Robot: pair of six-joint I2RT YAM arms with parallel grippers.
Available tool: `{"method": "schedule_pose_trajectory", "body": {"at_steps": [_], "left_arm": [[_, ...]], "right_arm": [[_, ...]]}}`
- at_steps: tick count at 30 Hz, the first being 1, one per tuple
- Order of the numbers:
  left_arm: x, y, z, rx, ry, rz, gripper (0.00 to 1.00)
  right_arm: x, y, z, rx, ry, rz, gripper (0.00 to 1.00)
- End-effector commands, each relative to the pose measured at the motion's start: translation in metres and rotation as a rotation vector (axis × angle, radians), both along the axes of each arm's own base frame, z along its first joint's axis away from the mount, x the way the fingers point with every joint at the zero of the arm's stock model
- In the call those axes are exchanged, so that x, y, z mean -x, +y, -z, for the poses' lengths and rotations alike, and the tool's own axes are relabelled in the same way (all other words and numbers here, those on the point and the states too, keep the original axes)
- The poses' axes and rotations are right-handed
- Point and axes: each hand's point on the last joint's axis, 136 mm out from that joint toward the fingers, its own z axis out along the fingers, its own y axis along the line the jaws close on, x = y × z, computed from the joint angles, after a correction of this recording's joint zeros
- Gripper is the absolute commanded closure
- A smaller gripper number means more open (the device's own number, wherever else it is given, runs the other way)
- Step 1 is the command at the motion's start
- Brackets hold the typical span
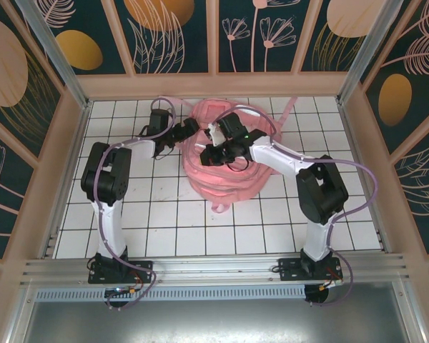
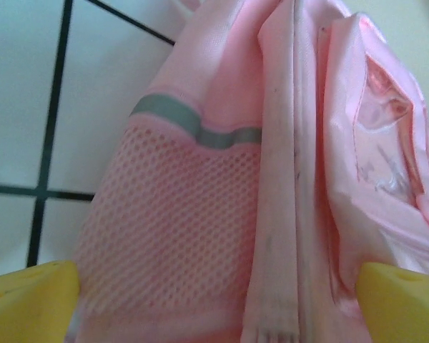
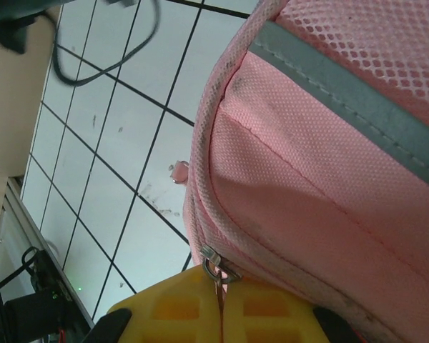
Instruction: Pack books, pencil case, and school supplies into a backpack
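Pink fabric backpack [image 1: 225, 171]: lies slumped at mid-table toward the far side, between both arms.
Zipper pull [image 3: 213, 268]: small metal tab at the bag's seam, held pinched.
Right gripper [image 3: 219, 304]: jaws together on the pull, judged set to run the zip; direction cannot be told.
Left gripper [image 2: 218, 304]: jaws wide apart astride the mesh side pocket [image 2: 171, 221], clamping nothing; judged placed to steady the bag.
Table [image 1: 164, 221]: white tiles, dark grid lines.

White-tiled table [image 1: 164, 229] w/ pink backpack [image 1: 222, 184] lying mid-far on it.
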Motion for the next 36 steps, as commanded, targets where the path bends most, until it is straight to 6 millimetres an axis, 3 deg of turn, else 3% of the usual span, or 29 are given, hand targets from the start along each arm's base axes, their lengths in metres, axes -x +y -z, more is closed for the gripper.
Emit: {"method": "schedule_pose_trajectory", "body": {"at_steps": [1,5,7,8,10,15,19,22,25,26,28,29,32,34,36], "left_arm": [[0.019,0.019,-0.042,-0.087,-0.055,-0.023,0.01],[0.049,0.029,-0.057,-0.081,-0.056,-0.031,0.01],[0.067,0.028,-0.048,-0.049,-0.016,-0.014,0.01],[0.075,0.027,-0.054,-0.027,-0.022,-0.008,0.01],[0.096,0.026,-0.041,0.013,0.024,0.002,0.01],[0.123,0.014,-0.035,0.219,0.048,0.001,0.07],[0.127,0.002,-0.032,0.302,0.049,-0.006,0.14],[0.118,-0.014,-0.037,0.354,0.026,0.000,0.23],[0.104,-0.027,-0.035,0.395,0.011,-0.013,0.42],[0.099,-0.030,-0.036,0.420,-0.001,-0.017,0.53],[0.091,-0.032,-0.039,0.454,-0.022,-0.027,0.79],[0.087,-0.032,-0.038,0.453,-0.025,-0.037,1.00],[0.078,-0.021,-0.037,0.402,-0.041,-0.082,1.00],[0.072,-0.012,-0.040,0.381,-0.056,-0.103,1.00],[0.069,-0.004,-0.044,0.370,-0.066,-0.118,1.00]], "right_arm": [[-0.024,0.006,-0.014,-0.074,-0.046,0.069,1.00],[-0.034,0.003,-0.013,-0.106,-0.047,0.126,1.00],[-0.041,0.003,-0.018,-0.134,-0.053,0.154,1.00],[-0.045,0.003,-0.019,-0.142,-0.057,0.172,1.00],[-0.056,0.003,-0.027,-0.169,-0.068,0.206,1.00],[-0.067,0.012,-0.043,-0.237,-0.063,0.204,1.00],[-0.064,0.019,-0.046,-0.257,-0.039,0.186,1.00],[-0.056,0.021,-0.044,-0.259,-0.013,0.173,1.00],[-0.044,0.019,-0.038,-0.248,0.019,0.168,1.00],[-0.039,0.015,-0.034,-0.240,0.029,0.169,1.00],[-0.029,0.006,-0.026,-0.207,0.045,0.178,1.00],[-0.025,-0.002,-0.021,-0.174,0.047,0.183,1.00],[-0.006,-0.030,0.006,-0.014,0.064,0.190,1.00],[0.003,-0.063,0.028,0.136,0.056,0.228,1.00],[0.006,-0.110,0.047,0.288,0.053,0.318,1.00]]}}
